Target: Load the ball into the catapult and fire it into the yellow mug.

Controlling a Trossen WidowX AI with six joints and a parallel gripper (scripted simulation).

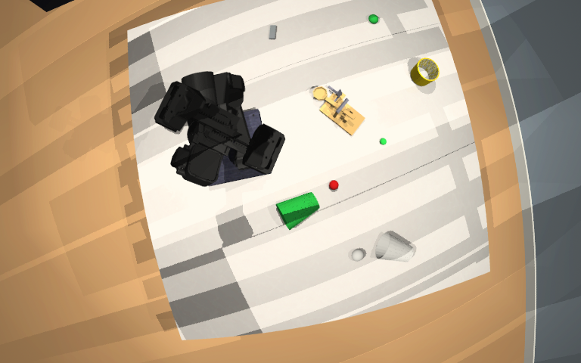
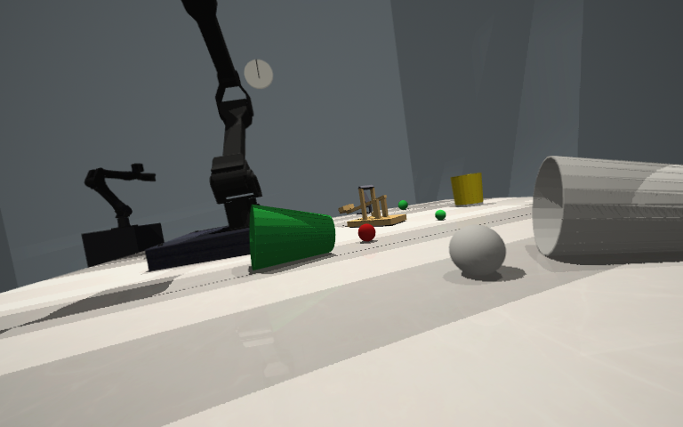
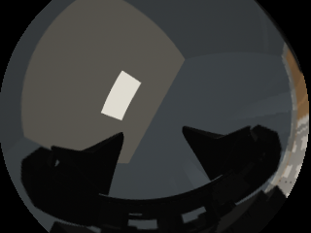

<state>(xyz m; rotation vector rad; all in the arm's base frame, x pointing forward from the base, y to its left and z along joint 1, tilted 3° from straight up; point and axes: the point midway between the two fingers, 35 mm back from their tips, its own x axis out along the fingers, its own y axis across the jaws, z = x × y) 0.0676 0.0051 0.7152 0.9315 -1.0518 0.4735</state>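
A wooden catapult (image 1: 354, 123) (image 2: 374, 221) stands on the table, its long base slanting from upper left to lower right in the top view. Its round cup at the upper-left end looks empty. The yellow mug (image 1: 416, 78) (image 2: 467, 189) stands upright, up and right of it. Four-way choice of ball is unclear: a red ball (image 1: 333, 184) (image 2: 366, 232), a small green ball (image 1: 383, 141) (image 2: 440, 214), a larger green ball (image 1: 373, 18) (image 2: 403, 205) and a white ball (image 1: 357, 254) (image 2: 477, 250) lie apart. My gripper (image 3: 153, 132) is open and empty, raised high, away from them.
A green cup (image 1: 297, 209) (image 2: 292, 237) lies on its side near the red ball. A whitish cup (image 1: 394, 246) (image 2: 604, 216) lies beside the white ball. A small grey block (image 1: 272, 32) lies at the top. The arm stands on a dark base (image 1: 246, 170) (image 2: 198, 248).
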